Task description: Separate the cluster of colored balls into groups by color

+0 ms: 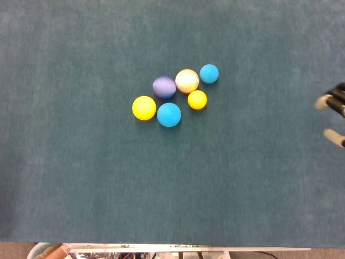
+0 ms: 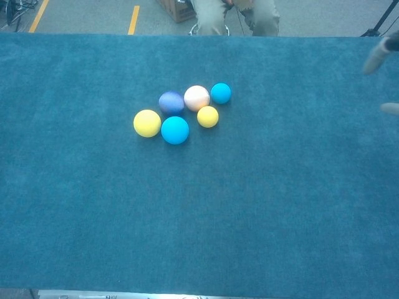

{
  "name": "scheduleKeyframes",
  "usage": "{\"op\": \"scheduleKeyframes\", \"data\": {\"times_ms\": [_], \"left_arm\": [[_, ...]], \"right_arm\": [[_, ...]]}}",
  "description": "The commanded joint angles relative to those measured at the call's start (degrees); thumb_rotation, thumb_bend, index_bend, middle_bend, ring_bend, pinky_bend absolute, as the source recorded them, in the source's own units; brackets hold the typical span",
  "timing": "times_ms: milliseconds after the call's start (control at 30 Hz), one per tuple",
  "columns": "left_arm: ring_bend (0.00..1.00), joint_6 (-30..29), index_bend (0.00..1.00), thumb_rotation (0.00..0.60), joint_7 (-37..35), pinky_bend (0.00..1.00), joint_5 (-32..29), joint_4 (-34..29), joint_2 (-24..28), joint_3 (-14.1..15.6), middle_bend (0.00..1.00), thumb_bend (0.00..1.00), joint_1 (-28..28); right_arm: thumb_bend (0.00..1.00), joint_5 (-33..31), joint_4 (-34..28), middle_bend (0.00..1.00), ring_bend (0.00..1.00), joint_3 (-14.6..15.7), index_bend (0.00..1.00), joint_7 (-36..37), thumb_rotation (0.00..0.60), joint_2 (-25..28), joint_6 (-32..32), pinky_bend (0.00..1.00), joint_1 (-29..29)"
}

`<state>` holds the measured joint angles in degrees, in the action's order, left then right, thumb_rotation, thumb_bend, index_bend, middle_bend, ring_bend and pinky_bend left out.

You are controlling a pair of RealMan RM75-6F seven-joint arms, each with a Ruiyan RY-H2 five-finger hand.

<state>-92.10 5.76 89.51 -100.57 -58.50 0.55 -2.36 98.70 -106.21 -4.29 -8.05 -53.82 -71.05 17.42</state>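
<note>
Balls sit clustered mid-table, toward the far edge: the small blue ball [image 1: 209, 73] lies outermost on the right. The right hand [image 1: 335, 116] enters at the right edge, fingers apart, holding nothing; best it takes that outer ball first without nudging neighbours. Only blurred fingertips show; the left hand is unseen.

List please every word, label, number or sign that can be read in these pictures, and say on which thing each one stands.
None can be read: the balls, such as the purple ball and the large yellow ball, are plain, and the green table cover carries no print.
The yellow floor lines in the chest view are stripes, not writing.
</note>
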Motion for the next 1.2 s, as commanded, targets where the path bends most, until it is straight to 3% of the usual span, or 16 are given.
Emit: {"op": "scheduleKeyframes", "data": {"times_ms": [33, 333, 600, 900, 1200], "left_arm": [[0.24, -0.5, 0.27, 0.600, -0.4, 0.20, 0.2, 0.3, 0.2, 0.2, 0.27, 0.34, -0.4], [0.24, -2.4, 0.27, 0.600, -2.2, 0.20, 0.2, 1.4, 0.3, 0.7, 0.27, 0.34, -2.2], [0.24, -2.8, 0.27, 0.600, -3.0, 0.20, 0.4, 2.2, 0.6, 1.5, 0.27, 0.34, -3.2], [0.24, -3.6, 0.27, 0.600, -3.4, 0.20, 0.7, 2.4, 0.7, 1.7, 0.27, 0.34, -4.1], [0.24, -3.7, 0.27, 0.600, -3.5, 0.20, 0.2, 2.2, 0.9, 1.6, 0.27, 0.34, -4.6]], "right_arm": [[0.05, -4.2, -3.1, 0.43, 0.31, -2.7, 0.40, -2.8, 0.600, 0.0, 7.0, 0.32, 5.3], [0.04, -19.6, -4.7, 0.38, 0.26, -7.6, 0.31, -15.5, 0.600, -5.4, 20.0, 0.30, 15.9], [0.04, -31.7, -2.2, 0.34, 0.22, -9.2, 0.28, -28.7, 0.600, -13.9, 22.4, 0.24, 24.2], [0.04, -44.9, 6.3, 0.34, 0.22, -9.1, 0.28, -36.1, 0.600, -22.8, 22.3, 0.24, 32.3], [0.07, -52.3, 17.6, 0.34, 0.22, -8.0, 0.28, -36.6, 0.600, -30.8, 23.7, 0.24, 38.0]]}}
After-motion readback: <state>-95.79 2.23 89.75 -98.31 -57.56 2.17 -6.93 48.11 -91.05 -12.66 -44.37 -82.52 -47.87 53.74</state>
